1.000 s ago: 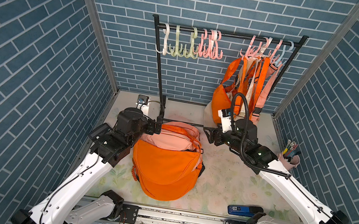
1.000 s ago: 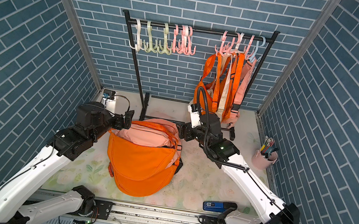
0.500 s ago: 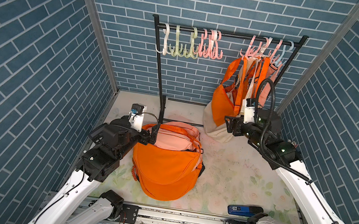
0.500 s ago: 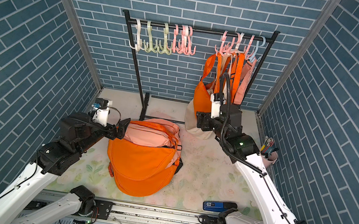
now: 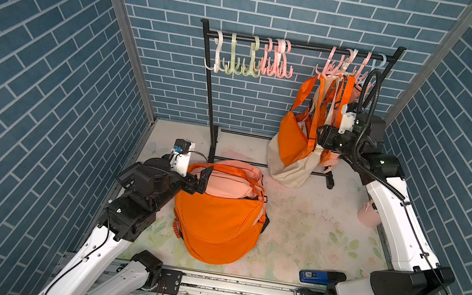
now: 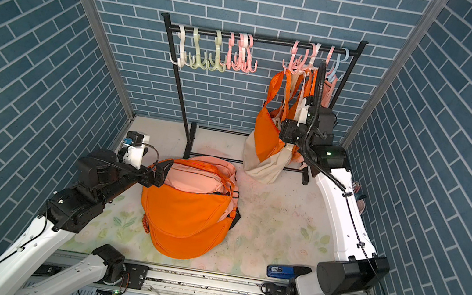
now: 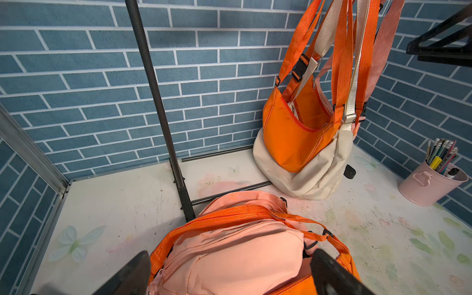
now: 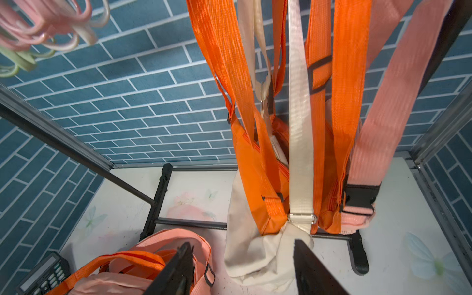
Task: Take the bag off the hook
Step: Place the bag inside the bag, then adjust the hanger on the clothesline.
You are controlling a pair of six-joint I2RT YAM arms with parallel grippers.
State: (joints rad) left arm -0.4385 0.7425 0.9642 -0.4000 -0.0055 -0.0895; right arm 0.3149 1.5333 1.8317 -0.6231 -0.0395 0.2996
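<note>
Several bags (image 5: pixel 294 138) are hanging from hooks (image 5: pixel 333 70) at the right end of the rack (image 5: pixel 308 46). The right claw (image 8: pixel 242 244) is facing their straps (image 8: pixel 224 51), jaws apart, gripping nothing. The next move is probably calling for pinching one strap and lifting it clear.

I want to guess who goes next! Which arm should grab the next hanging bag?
Right, probably. The right claw is open, up beside the hanging bags' straps, below the hooks. The left claw is held up by the pile of bags on the table, away from them.
</note>
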